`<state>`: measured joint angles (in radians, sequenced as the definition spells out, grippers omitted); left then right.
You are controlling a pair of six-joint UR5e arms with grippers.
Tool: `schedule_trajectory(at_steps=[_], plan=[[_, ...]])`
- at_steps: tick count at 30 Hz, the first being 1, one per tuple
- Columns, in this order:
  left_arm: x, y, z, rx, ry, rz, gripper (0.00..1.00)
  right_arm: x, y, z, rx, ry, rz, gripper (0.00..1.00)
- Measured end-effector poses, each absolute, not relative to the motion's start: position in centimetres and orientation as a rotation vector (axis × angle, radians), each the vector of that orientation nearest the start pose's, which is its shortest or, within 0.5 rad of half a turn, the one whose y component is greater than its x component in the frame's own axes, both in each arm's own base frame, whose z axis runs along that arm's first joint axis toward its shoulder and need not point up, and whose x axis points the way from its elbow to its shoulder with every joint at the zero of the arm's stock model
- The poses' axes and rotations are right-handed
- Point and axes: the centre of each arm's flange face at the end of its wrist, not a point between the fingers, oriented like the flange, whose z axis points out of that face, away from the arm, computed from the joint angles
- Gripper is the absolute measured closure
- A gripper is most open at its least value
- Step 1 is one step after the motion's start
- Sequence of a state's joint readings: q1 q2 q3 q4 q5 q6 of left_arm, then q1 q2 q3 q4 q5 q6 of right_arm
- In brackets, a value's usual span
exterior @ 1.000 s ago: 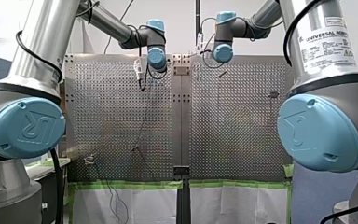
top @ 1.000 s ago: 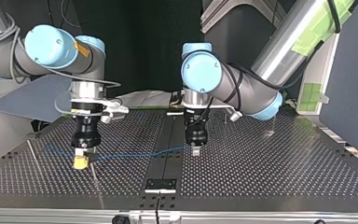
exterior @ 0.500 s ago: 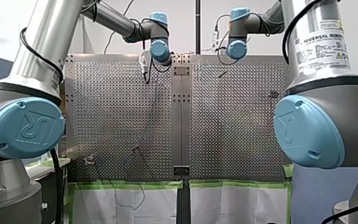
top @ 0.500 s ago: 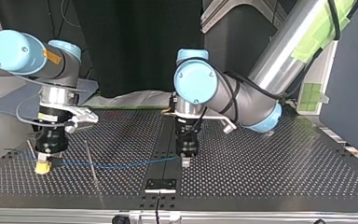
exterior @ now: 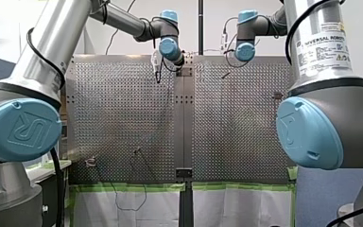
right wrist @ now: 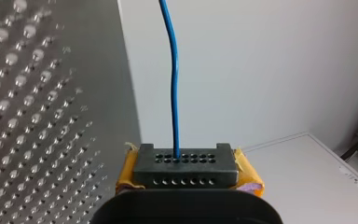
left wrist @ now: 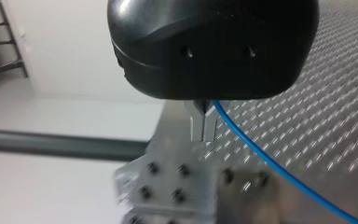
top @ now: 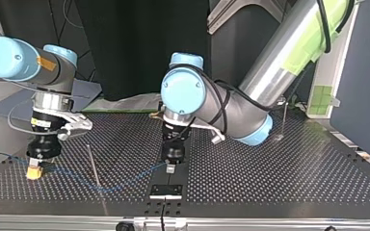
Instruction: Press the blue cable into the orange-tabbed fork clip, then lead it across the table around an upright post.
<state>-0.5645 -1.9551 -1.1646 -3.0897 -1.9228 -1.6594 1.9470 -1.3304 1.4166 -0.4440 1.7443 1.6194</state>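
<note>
The cable (right wrist: 174,93) is gripped in the closed left jaws and the closed, yellow-padded right jaws, 1 on each side of the post (top: 92,161), and sags past the post towards the surface (top: 270,178).

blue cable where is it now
Top view: the blue cable hangs low over the table, strung from my right gripper at the left to my left gripper near the middle.
</note>
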Motion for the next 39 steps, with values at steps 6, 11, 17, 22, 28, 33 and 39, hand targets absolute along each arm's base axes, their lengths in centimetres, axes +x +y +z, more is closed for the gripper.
schedule_trajectory(at_steps=[6, 11, 17, 22, 28, 33, 39], plan=[[49.2, -46.4, 45.9, 0.125, 1.548, -0.286, 1.0, 32.4, -54.3, 47.6, 1.018, -0.963, 1.585, 1.0], [49.1, -48.5, 45.0, 0.145, 1.562, -0.316, 1.0, 31.5, -55.3, 46.8, 1.018, -0.979, 1.561, 1.0], [49.5, -50.7, 43.9, 0.163, 1.565, -0.352, 1.0, 30.4, -56.8, 45.2, 1.025, -1.004, 1.528, 1.0], [50.3, -52.4, 43.0, 0.17, 1.563, -0.384, 1.0, 29.3, -57.9, 44.1, 1.025, -1.025, 1.508, 1.0], [51.4, -53.7, 41.7, 0.173, 1.57, -0.392, 1.0, 28.0, -58.8, 43.6, 1.015, -1.038, 1.493, 1.0], [52.1, -54.7, 40.5, 0.183, 1.584, -0.392, 1.0, 26.9, -59.4, 43.5, 1.004, -1.047, 1.483, 1.0], [53.2, -55.6, 39.6, 0.182, 1.58, -0.395, 1.0, 26.0, -60.1, 42.7, 1.007, -1.058, 1.462, 1.0]])
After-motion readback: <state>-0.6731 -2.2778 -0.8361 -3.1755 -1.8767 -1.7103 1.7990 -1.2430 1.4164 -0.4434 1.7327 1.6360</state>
